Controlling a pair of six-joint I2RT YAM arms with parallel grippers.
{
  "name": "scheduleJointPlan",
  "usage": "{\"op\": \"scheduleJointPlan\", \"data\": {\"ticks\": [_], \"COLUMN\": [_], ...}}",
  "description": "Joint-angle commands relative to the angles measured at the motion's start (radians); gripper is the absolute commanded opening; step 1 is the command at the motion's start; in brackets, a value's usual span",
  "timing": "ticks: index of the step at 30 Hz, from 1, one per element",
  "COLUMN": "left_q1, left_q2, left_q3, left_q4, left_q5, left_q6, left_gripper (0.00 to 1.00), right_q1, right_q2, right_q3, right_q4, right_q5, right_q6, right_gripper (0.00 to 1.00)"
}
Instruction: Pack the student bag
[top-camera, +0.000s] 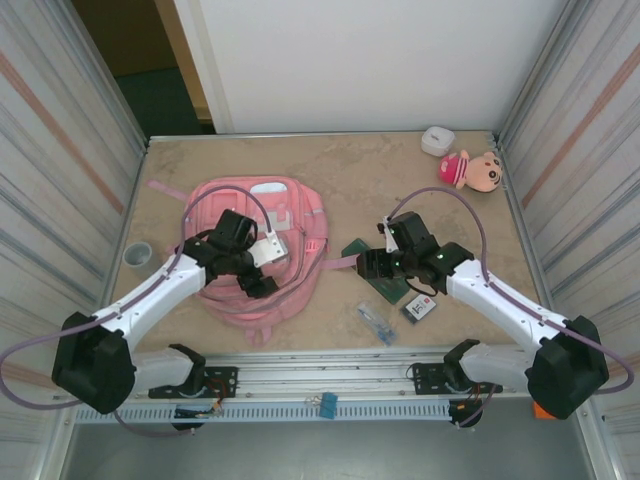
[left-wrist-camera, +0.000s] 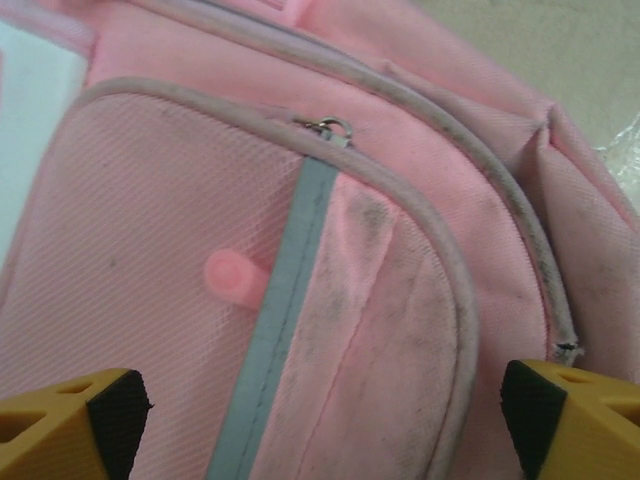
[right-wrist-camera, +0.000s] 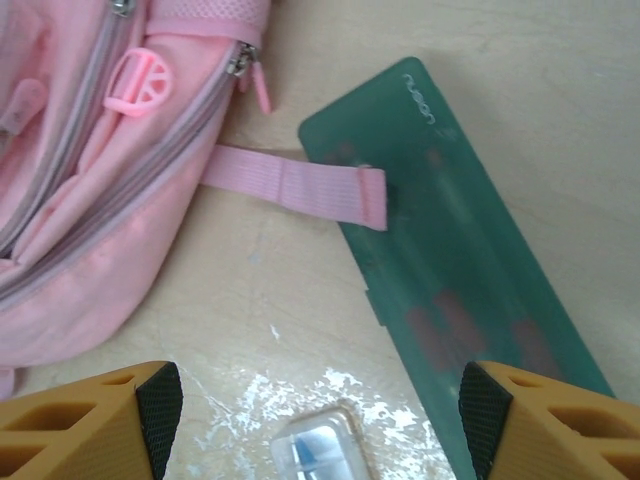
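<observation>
While my left tool (left-wrist-camera: 322, 405) hangs released right over the student bag (left-wrist-camera: 180, 250), my right tool (right-wrist-camera: 322, 405), also released, is nearer the green case (right-wrist-camera: 450, 260), bag lying to its left.

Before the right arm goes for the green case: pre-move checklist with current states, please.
1. Left end effector open and empty: ok.
2. Right end effector open and empty: ok.
3. Green case free to lift: not ok, the backpack's strap lies across its corner.
4. Right end effector lined up on the case: not ok, it hangs over bare table and a clear box, with the case off to one side.
5. Backpack opened to take things: cannot tell; the zip near the strap looks shut.
</observation>
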Motion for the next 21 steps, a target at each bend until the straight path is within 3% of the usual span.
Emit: {"op": "scheduleJointPlan", "data": {"ticks": [1, 3, 5, 6, 8, 12, 14, 17, 21], "left_q1": [0.004, 0.005, 0.006, 0.005, 0.006, 0.005, 0.006, 0.011, 0.012], "left_q2": [0.011, 0.033, 0.069, 0.08, 0.07, -0.062, -0.141, -0.23, -0.3], "left_q3": [0.005, -0.015, -0.016, -0.008, 0.01, -0.009, -0.027, -0.043, -0.072], "left_q4": [0.01, 0.062, 0.099, 0.098, 0.105, 0.13, 0.137, 0.126, 0.103], "left_q5": [0.036, -0.024, -0.077, -0.079, -0.057, 0.07, 0.138, 0.208, 0.272], "left_q6": [0.067, 0.07, 0.073, 0.081, 0.071, 0.103, 0.12, 0.126, 0.141], "left_gripper": [0.94, 0.92, 0.81, 0.72, 0.39, 0.09, 0.01, 0.0, 0.0], "right_q1": [0.012, 0.015, 0.02, 0.021, 0.022, 0.025, 0.021, 0.007, -0.031], "right_q2": [-0.004, -0.005, -0.007, -0.01, -0.016, -0.014, 0.012, 0.087, 0.233], "right_q3": [-0.002, -0.004, -0.007, -0.009, -0.015, -0.033, -0.021, 0.043, 0.19], "right_q4": [0.055, 0.073, 0.096, 0.108, 0.138, 0.238, 0.271, 0.262, 0.216], "right_q5": [-0.015, -0.018, -0.024, -0.027, -0.032, -0.08, -0.12, -0.175, -0.281], "right_q6": [0.017, 0.019, 0.017, 0.013, -0.001, -0.119, -0.222, -0.36, -0.42], "right_gripper": [0.75, 0.75, 0.74, 0.74, 0.74, 0.74, 0.74, 0.75, 0.74]}}
